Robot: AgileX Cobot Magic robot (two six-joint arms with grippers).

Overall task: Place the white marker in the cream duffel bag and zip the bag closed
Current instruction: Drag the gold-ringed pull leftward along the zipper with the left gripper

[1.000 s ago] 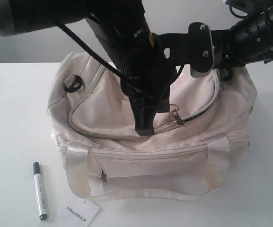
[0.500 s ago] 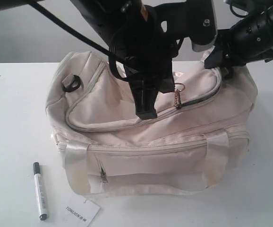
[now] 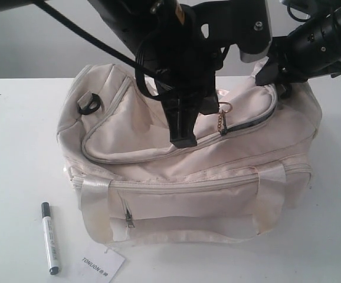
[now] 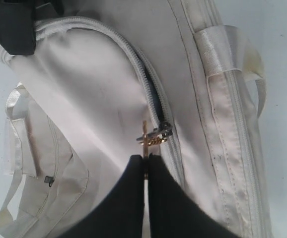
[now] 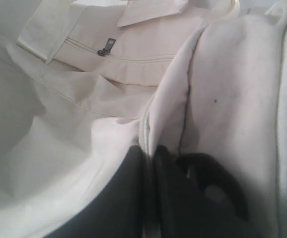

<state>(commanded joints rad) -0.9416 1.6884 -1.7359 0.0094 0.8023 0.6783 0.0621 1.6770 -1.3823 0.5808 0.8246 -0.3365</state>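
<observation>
Pinching the gold zipper pull point(image 4: 152, 136) between its black fingers, the left gripper point(image 4: 146, 157) is pressing its jaws together on the flat tab, with no gap showing beside it. The pull is sitting on the curved top zipper of the cream duffel bag point(image 3: 158, 153), and a dark slit of open zipper point(image 4: 151, 94) is showing just past the slider.

The right gripper point(image 5: 151, 153) is clamping a raised fold of the bag's cream fabric, its jaws meeting tightly on the cloth near the bag's right end, and the fabric is standing up there.

The bag is resting across the middle of the white table point(image 3: 17, 147), with its front pocket zip point(image 3: 129, 219) facing the exterior camera, a shiny webbing handle point(image 3: 94, 200) looping down its front, and a black D-ring point(image 3: 89, 104) showing at its left end.

The white marker point(image 3: 50, 237) is lying flat on the table, outside the bag, toward the corner at the lower left of the exterior view, apart from both grippers. A white paper tag point(image 3: 99, 264) is lying just beside it, at the table's edge nearest that camera.
</observation>
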